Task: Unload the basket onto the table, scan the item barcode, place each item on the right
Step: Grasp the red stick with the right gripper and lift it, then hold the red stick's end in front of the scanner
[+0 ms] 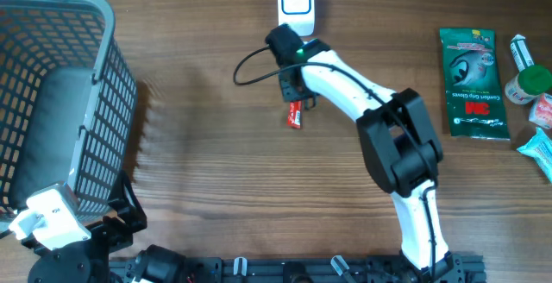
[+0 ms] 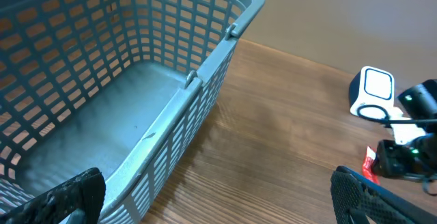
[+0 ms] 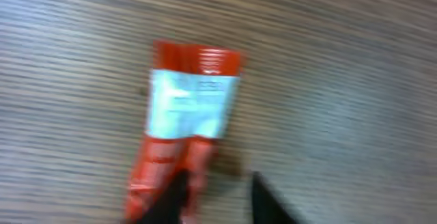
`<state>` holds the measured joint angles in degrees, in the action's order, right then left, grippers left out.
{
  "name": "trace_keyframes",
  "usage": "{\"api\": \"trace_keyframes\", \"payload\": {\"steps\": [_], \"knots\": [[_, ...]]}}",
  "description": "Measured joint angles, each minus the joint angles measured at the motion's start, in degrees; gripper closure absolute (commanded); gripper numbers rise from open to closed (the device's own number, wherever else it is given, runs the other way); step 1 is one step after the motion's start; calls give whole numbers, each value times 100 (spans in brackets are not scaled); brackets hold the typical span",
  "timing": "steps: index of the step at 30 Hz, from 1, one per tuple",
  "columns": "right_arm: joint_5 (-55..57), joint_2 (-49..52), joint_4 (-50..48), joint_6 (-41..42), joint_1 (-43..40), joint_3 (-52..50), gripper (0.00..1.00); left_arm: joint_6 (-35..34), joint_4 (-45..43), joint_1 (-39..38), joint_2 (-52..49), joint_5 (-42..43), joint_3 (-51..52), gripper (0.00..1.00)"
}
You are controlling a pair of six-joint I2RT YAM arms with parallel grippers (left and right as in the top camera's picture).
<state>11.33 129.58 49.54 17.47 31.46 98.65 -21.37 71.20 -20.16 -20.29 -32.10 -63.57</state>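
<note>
My right end effector (image 3: 217,198) stands partly spread with bare wood between its tips, pinching nothing. One tip overlaps the lower end of the red packet (image 3: 186,135). The packet lies flat on the table (image 3: 341,80), white label (image 3: 193,104) up, near the scanner (image 1: 296,0). I should centre across the packet's narrow width, close firmly, then lift and turn its barcode, too blurred to find here, toward the scanner.
</note>
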Motion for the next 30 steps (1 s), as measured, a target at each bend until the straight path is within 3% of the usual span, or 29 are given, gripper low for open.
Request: {"api": "trace_keyframes", "payload": {"steps": [1,3,14,17,18,20,21,30], "knots": [[-87,-44,61,-33,-57,0,20,2,0,0,0,0,0,0],[-205,-146,70,-87,-83,-2,16,2,0,0,0,0,0,0],[-839,-238,-452,-83,-48,-90,24,2,0,0,0,0,0,0],[-796,9,-393,-96,-48,-85,36,2,0,0,0,0,0,0],[-837,15,-393,-105,-37,-72,48,2,-2,0,0,0,0,0],[-802,44,-328,-173,-33,-48,91,0,0,0,0,0,0,0],[-793,68,-258,-199,-35,-17,96,2,0,0,0,0,0,0],[-968,149,328,-153,-61,245,96,2,0,0,0,0,0,0]]}}
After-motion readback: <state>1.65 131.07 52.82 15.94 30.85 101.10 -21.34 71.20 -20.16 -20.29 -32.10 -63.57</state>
